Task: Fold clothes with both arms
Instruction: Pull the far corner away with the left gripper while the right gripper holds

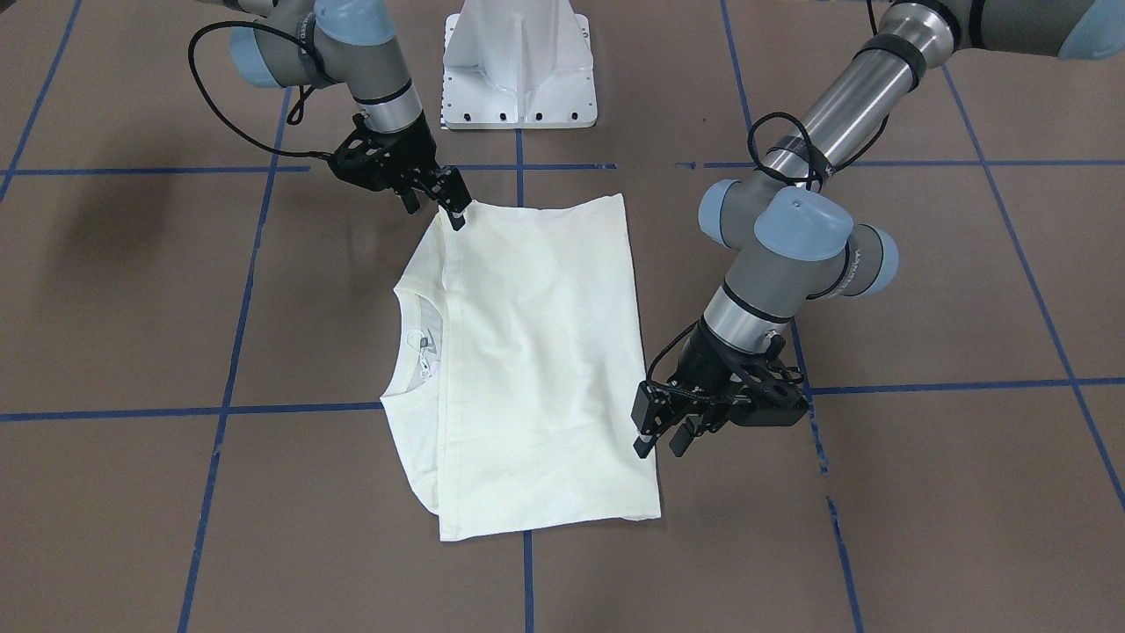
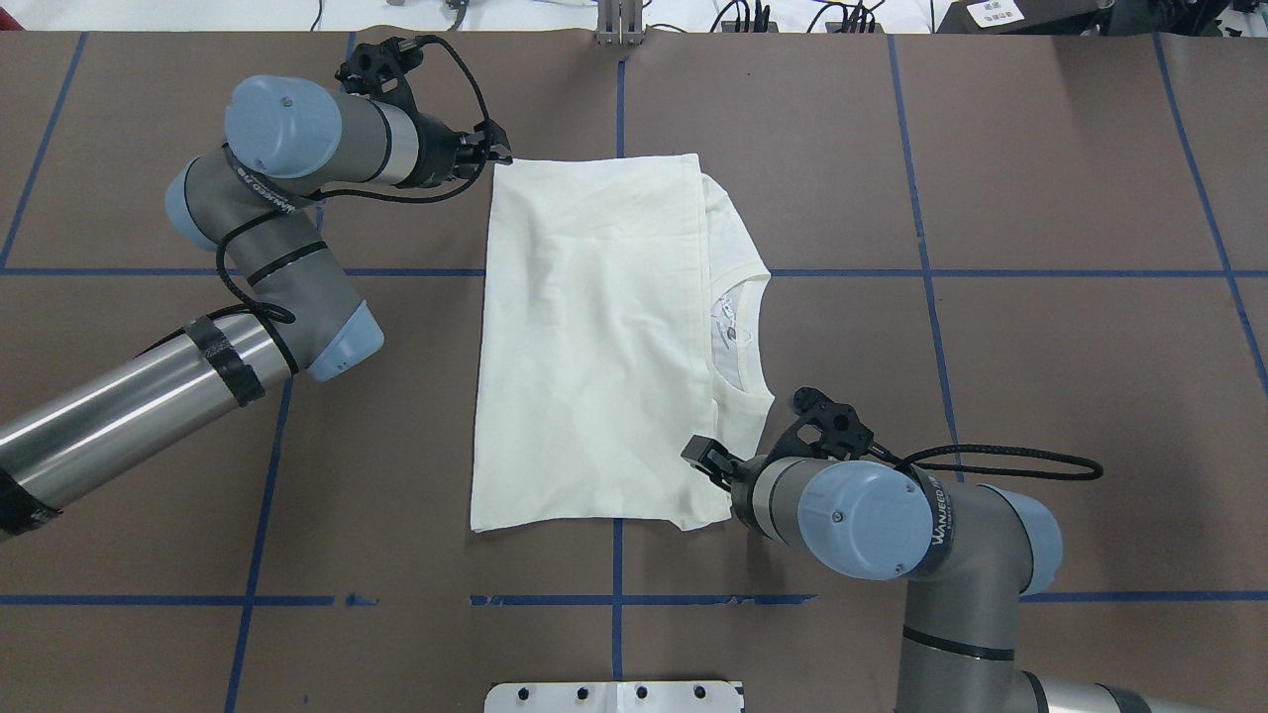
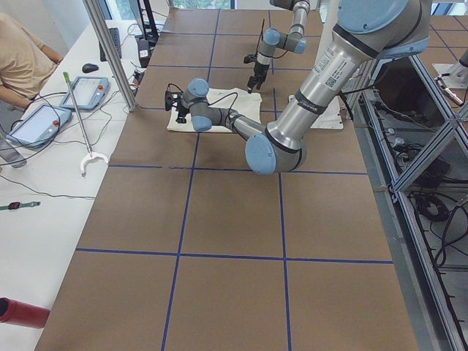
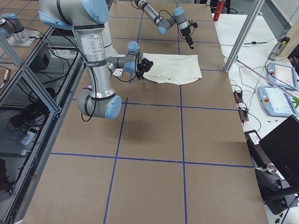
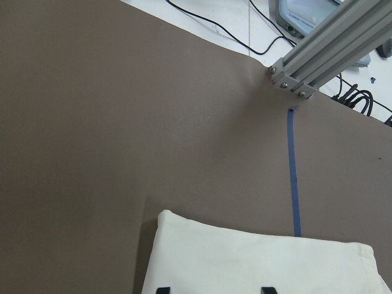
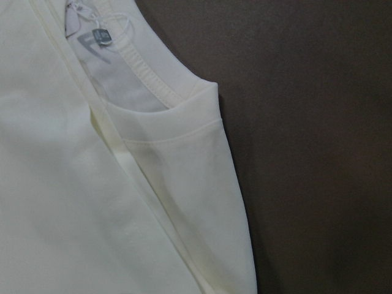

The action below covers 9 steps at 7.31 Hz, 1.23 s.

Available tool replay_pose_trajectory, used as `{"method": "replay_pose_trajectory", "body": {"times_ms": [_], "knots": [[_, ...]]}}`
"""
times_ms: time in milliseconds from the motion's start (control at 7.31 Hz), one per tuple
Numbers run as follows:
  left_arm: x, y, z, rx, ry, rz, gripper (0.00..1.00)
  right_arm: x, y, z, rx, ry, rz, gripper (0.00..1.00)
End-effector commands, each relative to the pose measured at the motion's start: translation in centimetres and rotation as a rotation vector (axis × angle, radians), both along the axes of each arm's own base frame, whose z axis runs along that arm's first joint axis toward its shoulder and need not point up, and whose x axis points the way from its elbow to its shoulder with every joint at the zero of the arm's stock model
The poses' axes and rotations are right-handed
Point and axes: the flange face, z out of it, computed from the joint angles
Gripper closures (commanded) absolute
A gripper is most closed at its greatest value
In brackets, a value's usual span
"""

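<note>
Shirt (image 1: pixel 536 352) folded flat on table (image 1: pixel 132 352) | left gripper (image 1: pixel 664 432) spread above one corner | right gripper (image 1: pixel 433 207) spread, touching opposite corner | pedestal base (image 1: pixel 518 88) nearby.

Shirt (image 2: pixel 584 337) lies mid surface (image 2: pixel 991 347). L fingers (image 2: pixel 498 154) at its far left corner. R fingers (image 2: pixel 705 456) at its near right corner.

You can read one printed word, seemingly "WANJEED", on the grey wrist sleeve of the right arm (image 2: pixel 931 525) and of the left arm (image 2: pixel 256 193). The small tag (image 6: pixel 102 37) inside the collar of the shirt (image 6: pixel 61 196) is too blurred for you to read.
</note>
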Motion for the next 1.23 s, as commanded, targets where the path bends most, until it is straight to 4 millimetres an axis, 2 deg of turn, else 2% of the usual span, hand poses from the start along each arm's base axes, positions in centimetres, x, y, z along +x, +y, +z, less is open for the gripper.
{"method": "replay_pose_trajectory", "body": {"times_ms": [0, 137, 274, 410, 547, 957, 1094], "knots": [[0.1, 0.1, 0.0, 0.0, 0.0, 0.0, 0.42, -1.7, -0.1, -0.3, -0.001, 0.015, 0.003, 0.08], [0.1, 0.1, 0.0, 0.0, 0.0, 0.0, 0.42, -1.7, 0.0, -0.2, -0.002, 0.017, 0.001, 0.13], [0.1, 0.1, 0.0, 0.0, 0.0, 0.0, 0.42, -1.7, 0.2, 0.0, -0.003, 0.021, -0.002, 0.29], [0.1, 0.1, 0.1, -0.001, -0.001, 0.0, 0.42, -1.5, 0.2, -0.3, -0.006, 0.012, 0.002, 0.82], [0.1, 0.1, 0.3, -0.003, -0.004, 0.0, 0.42, -1.5, 0.3, -0.2, -0.007, 0.013, -0.001, 1.0], [0.3, 0.2, 0.4, -0.004, -0.003, 0.003, 0.42, -1.4, 0.5, -0.3, -0.005, 0.009, -0.005, 1.0], [0.1, 0.4, -0.7, 0.001, 0.015, 0.002, 0.4, -0.4, 0.7, -1.6, 0.002, -0.019, -0.007, 1.0]]}}
